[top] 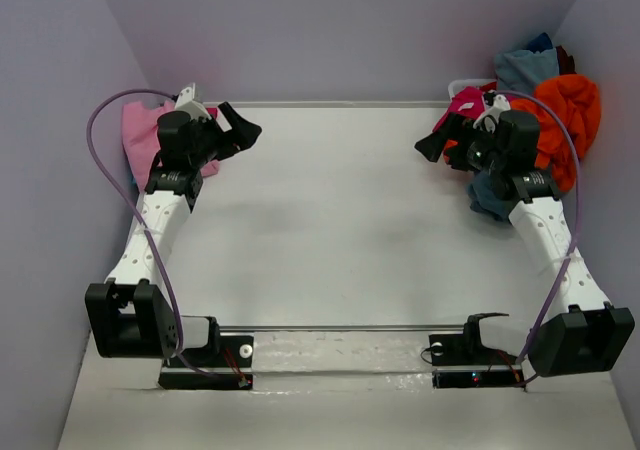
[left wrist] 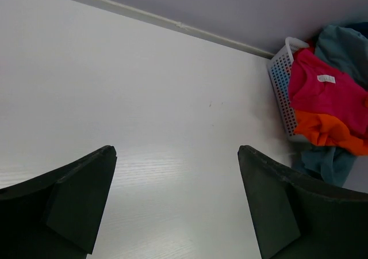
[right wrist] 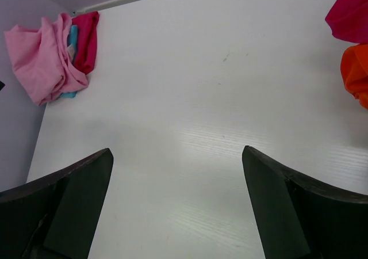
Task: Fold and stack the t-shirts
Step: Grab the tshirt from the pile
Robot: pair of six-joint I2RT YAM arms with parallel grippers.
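Left jaws are seen spread wide, with nothing between them, held over the white desk [top: 340, 230] near its far left corner. Right jaws are likewise spread and empty, held near the far right corner.

The t-shirts are found in two places. A heap is piled in and over a white perforated basket [left wrist: 280, 89] at the far right corner: an orange tee [top: 570, 110], a crimson-magenta tee [left wrist: 325, 92], a grey-blue tee [top: 525, 68] and a teal tee [left wrist: 325, 161] hung low beside the basket. At the far left corner a light pink tee [right wrist: 40, 60] is bunched against a red tee [right wrist: 86, 37], and a strip of light blue cloth [right wrist: 72, 40] is glimpsed between them.
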